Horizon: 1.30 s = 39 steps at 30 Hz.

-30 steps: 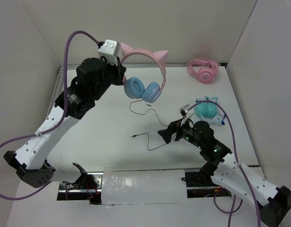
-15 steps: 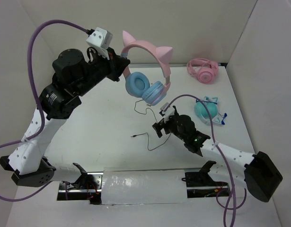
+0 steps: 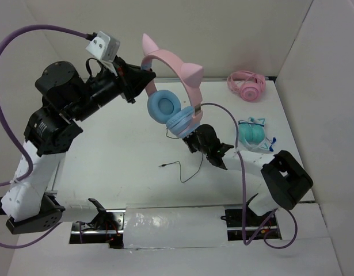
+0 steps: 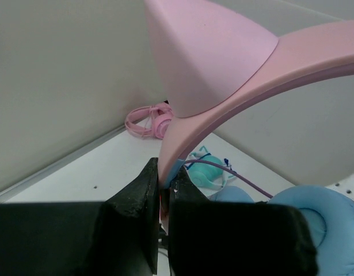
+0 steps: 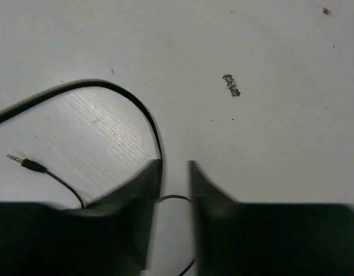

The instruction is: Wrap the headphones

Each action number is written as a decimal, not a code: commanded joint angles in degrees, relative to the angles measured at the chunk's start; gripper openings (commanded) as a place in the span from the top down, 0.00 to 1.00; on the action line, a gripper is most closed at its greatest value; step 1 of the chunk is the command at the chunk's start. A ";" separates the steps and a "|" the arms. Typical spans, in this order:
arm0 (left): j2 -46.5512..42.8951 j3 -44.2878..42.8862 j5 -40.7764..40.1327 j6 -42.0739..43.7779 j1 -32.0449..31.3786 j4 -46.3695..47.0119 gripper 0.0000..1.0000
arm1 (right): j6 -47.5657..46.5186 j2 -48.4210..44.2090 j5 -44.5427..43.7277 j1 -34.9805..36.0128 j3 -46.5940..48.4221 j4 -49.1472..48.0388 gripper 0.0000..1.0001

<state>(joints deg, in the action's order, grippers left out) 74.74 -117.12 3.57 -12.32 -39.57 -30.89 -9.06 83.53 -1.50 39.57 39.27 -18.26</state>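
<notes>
Left gripper clamps the pink headband of the headphones, held aloft toward 12 o'clock over the table; right gripper, at their 5 o'clock, stands narrow, not closed, thin black cable passing between its jaws; plug lies at its 8 o'clock.

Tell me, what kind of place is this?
Probably a robot lab's test booth: the left arm and right arm stand at a white table, plain white walls box it in, and the only goods are the headphones, pink headphones and teal headphones.
</notes>
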 commanded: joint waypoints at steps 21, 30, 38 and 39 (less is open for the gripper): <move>-11.38 39.68 -22.02 1.87 1.87 10.52 1.00 | 16.01 -35.88 -11.60 -19.01 3.09 24.32 1.00; 2.77 38.64 -26.61 -8.34 5.29 0.75 1.00 | 10.47 -47.74 0.00 -12.42 5.38 28.55 1.00; 10.52 37.57 -21.16 -1.24 4.24 4.60 1.00 | -1.39 -43.63 13.44 -6.70 13.62 31.17 1.00; 9.82 38.45 -19.06 3.04 3.02 6.44 1.00 | -2.36 -42.41 14.23 -6.35 14.51 31.79 1.00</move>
<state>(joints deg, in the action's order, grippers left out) 86.39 -77.14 -19.18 -16.16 -34.81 -31.57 -5.26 38.13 6.07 32.12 48.23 12.53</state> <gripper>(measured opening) 0.138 0.021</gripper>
